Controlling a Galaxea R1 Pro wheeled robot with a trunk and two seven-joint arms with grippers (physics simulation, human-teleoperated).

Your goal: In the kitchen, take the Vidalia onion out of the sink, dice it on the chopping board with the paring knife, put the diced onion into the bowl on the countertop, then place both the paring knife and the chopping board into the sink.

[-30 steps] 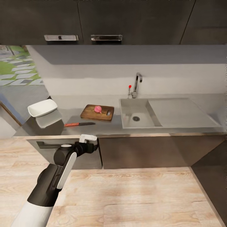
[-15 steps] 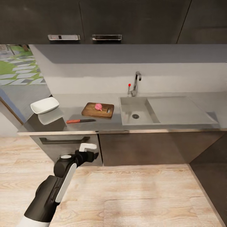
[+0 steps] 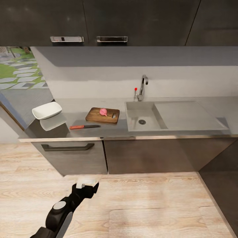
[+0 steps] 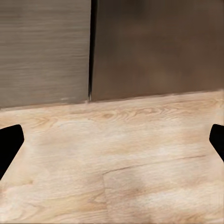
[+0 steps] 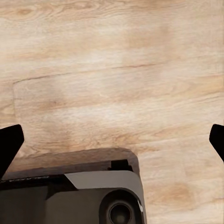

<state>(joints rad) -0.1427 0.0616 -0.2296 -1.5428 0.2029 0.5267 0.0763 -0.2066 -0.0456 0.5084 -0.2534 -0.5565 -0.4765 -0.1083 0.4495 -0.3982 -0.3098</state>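
The pinkish Vidalia onion [image 3: 103, 112] rests on the dark brown chopping board [image 3: 98, 116], left of the sink [image 3: 134, 116] on the countertop [image 3: 76, 109]. The red-handled paring knife [image 3: 84, 126] lies flat in front of the board, near the counter's front edge. A white bowl [image 3: 47, 110] stands at the counter's far left end. My left gripper [image 3: 87, 183] hangs low over the wooden floor, well below the counter; in the left wrist view its fingertips [image 4: 9, 145] stand wide apart, open and empty. My right gripper [image 5: 112, 142] is open too, facing the floor.
The basin holds nothing but its drain [image 3: 142, 122], with the tap [image 3: 142, 86] behind and the drainboard [image 3: 185, 115] to its right. A drawer with a dark handle [image 3: 67, 147] and cabinet doors lie under the counter. My own base [image 5: 74, 191] shows below the right gripper.
The camera first shifted slightly back from the counter. Then my left arm dropped from drawer height down toward the floor. The things on the counter have not moved.
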